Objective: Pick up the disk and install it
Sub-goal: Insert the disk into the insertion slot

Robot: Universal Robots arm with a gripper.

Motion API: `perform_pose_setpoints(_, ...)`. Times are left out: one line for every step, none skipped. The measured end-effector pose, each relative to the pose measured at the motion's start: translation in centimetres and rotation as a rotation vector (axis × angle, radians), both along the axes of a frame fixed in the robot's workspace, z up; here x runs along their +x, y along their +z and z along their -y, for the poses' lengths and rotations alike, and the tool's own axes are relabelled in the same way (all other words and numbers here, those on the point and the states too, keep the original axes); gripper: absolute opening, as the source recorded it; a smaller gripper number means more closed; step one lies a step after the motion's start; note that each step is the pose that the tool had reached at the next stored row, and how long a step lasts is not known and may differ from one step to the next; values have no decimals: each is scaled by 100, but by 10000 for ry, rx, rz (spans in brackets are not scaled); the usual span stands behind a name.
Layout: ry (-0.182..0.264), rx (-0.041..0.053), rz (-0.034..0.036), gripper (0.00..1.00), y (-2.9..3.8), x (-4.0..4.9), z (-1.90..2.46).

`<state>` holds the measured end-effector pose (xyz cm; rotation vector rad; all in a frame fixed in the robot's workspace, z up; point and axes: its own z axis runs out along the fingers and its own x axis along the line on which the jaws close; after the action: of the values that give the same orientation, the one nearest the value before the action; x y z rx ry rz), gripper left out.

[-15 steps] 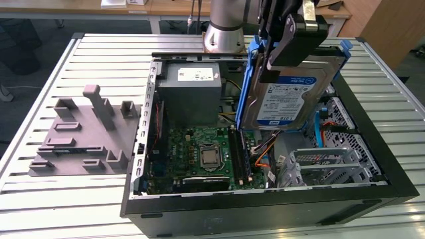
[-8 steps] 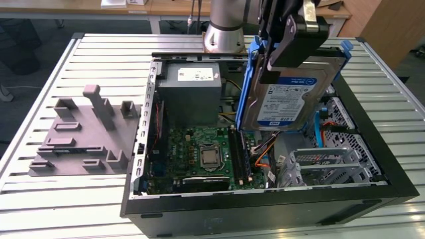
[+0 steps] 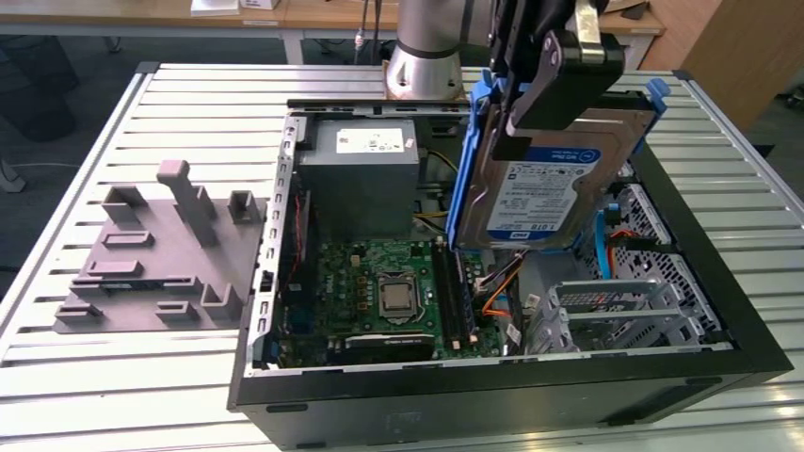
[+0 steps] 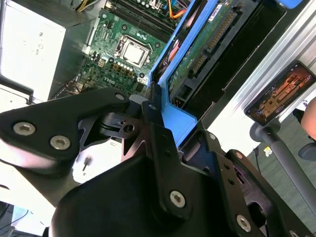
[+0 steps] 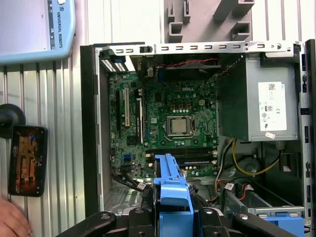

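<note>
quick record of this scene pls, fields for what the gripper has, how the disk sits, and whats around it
holding: gripper shut on disk by its blue bracket
disk pose: on edge, label toward the exterior view, raised over the open computer case, not seated
in case: power supply, motherboard, drive cage at the exterior view's right
outside case: grey fixture on slatted table, exterior view's left

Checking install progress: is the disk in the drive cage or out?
Out: the disk hangs on edge over the open case, clamped in the tool.
</note>
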<state>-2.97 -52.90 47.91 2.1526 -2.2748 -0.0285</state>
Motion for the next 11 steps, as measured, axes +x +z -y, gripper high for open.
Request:
perform_pose_setpoints(-1,0,0,37,0,0,2)
perform_pose_setpoints(-1,-1,0,37,0,0,4)
perform_pose_setpoints(0,-1,0,37,0,0,7)
perform_pose_setpoints(-1,1,0,37,-1,0,9)
perform_pose_setpoints(-1,-1,0,37,0,0,12)
perform_pose_setpoints(-1,-1,0,37,0,0,14)
perform_pose_setpoints(-1,0,0,37,0,0,15)
perform_pose_setpoints(0,0,0,37,0,-2,15)
perform_pose_setpoints(0,0,0,37,0,-2,16)
perform_pose_setpoints(0,-1,0,37,0,-2,21)
perform_pose_setpoints(0,1,0,37,0,-2,28)
